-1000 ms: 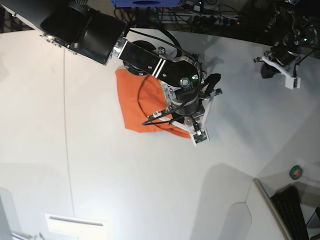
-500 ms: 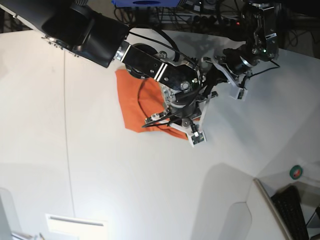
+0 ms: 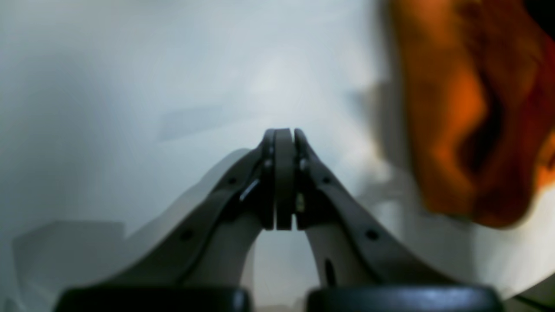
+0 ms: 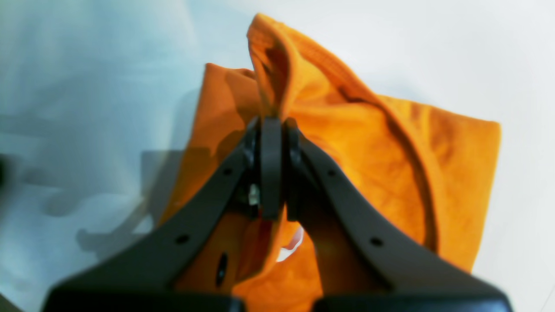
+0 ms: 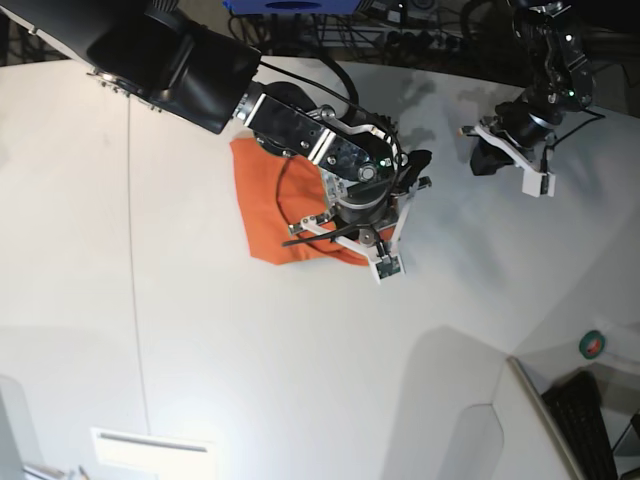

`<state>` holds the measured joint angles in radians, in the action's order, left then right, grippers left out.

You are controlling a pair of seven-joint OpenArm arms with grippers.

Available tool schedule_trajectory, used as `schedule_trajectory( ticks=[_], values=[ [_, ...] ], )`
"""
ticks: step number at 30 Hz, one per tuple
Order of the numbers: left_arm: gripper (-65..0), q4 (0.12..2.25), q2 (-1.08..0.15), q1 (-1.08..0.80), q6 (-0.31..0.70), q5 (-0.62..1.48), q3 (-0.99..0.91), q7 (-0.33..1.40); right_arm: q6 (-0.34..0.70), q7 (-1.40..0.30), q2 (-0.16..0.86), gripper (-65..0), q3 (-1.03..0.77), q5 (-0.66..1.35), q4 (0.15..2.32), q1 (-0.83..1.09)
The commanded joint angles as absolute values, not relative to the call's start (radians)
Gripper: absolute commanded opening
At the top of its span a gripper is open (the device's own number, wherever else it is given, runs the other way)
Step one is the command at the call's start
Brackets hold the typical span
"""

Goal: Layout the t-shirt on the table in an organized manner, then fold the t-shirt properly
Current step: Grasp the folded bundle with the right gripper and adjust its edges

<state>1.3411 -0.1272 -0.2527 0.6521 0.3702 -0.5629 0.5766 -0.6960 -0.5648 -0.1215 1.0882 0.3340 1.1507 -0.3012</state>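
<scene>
T-shirt (image 5: 272, 205), plain orange soft fabric, lying bunched and partly folded on the large white smooth matte table (image 5: 200, 340), toward the far side in the base view, just right of the thin dark seam line (image 5: 133, 250). Half covered there by the big black right arm (image 5: 200, 75) reaching in from the upper left. Fabric rumpled rather than flat, one corner lifted into a peak.

Right end effector (image 4: 271, 125) clamped tight on that raised fold of the t-shirt, dark fingers (image 4: 208, 195) pressed together with orange cloth standing up out of the pinch, seen clearly from the right wrist. More cloth spread below and to the right of the grip, one squared corner resting on the table.

Left end effector (image 3: 279, 136) clenched with nothing between the pads, hovering over bare white table. Orange cloth blurred at the right edge of the left wrist view, apart from the tips. In the base view, well apart from the shirt, near the far right of the table (image 5: 510, 150).
</scene>
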Motion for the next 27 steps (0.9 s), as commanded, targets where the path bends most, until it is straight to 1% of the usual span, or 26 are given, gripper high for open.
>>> schedule_trajectory(
  ticks=[1,4,5,7,8,9,11,15,16,18,20,21,22,23,24,27],
  values=[
    [-65.0,1.359,-0.139,-0.251,0.664,0.387,-0.588,0.562,-0.698,-0.538,-0.137,-65.0,1.086,0.321,1.156,-0.321],
    [-65.0,1.360,-0.159,-0.252,0.664,0.389,-0.639,0.564,-0.698,-0.516,-0.137,-65.0,1.086,0.321,1.158,-0.321],
    [-65.0,1.360,-0.159,-0.252,0.664,0.389,-0.653,0.564,-0.698,-0.512,-0.137,-63.3,1.086,0.321,1.158,-0.321],
    [-65.0,1.360,-0.159,-0.252,0.664,0.389,-0.685,0.564,-0.698,-0.496,-0.139,-55.1,1.087,0.321,1.161,-0.321],
    [-65.0,1.360,-0.159,-0.252,0.665,0.389,-0.696,0.564,-0.698,-0.486,-0.139,-52.4,1.087,0.321,1.164,-0.321],
    [-65.0,1.360,-0.159,-0.252,0.665,0.387,-0.708,0.564,-0.698,-0.478,-0.139,-50.4,1.089,0.321,1.181,-0.320],
    [-65.0,1.359,-0.160,-0.251,0.665,0.386,-0.713,0.564,-0.698,-0.476,-0.139,-49.5,1.089,0.321,1.225,-0.314],
    [-65.0,1.351,-0.176,-0.249,0.665,0.387,-0.722,0.564,-0.698,-0.487,-0.131,-49.5,1.087,0.317,1.336,-0.285],
    [-65.0,1.349,-0.180,-0.249,0.665,0.389,-0.725,0.564,-0.698,-0.510,-0.116,-49.5,1.084,0.317,1.359,-0.283],
    [-65.0,1.349,-0.186,-0.251,0.665,0.389,-0.725,0.564,-0.698,-0.545,-0.087,-49.7,1.084,0.317,1.380,-0.285],
    [-65.0,1.354,-0.200,-0.252,0.665,0.389,-0.727,0.564,-0.698,-0.545,-0.067,-50.1,1.082,0.317,1.366,-0.286],
    [-65.0,1.349,-0.206,-0.252,0.665,0.389,-0.727,0.564,-0.698,-0.545,-0.058,-52.4,1.082,0.317,1.345,-0.288],
    [-65.0,1.349,-0.206,-0.252,0.665,0.389,-0.727,0.564,-0.698,-0.545,-0.053,-57.2,1.082,0.317,1.323,-0.288],
    [-65.0,1.349,-0.206,-0.252,0.665,0.389,-0.727,0.564,-0.698,-0.544,-0.050,-63.3,1.082,0.317,1.308,-0.288],
    [-65.0,1.356,-0.206,-0.252,0.665,0.389,-0.727,0.564,-0.698,-0.544,-0.047,-65.0,1.082,0.317,1.293,-0.286],
    [-65.0,1.357,-0.202,-0.251,0.665,0.389,-0.722,0.564,-0.698,-0.544,-0.048,-65.0,1.087,0.317,1.271,-0.274]
  ],
)
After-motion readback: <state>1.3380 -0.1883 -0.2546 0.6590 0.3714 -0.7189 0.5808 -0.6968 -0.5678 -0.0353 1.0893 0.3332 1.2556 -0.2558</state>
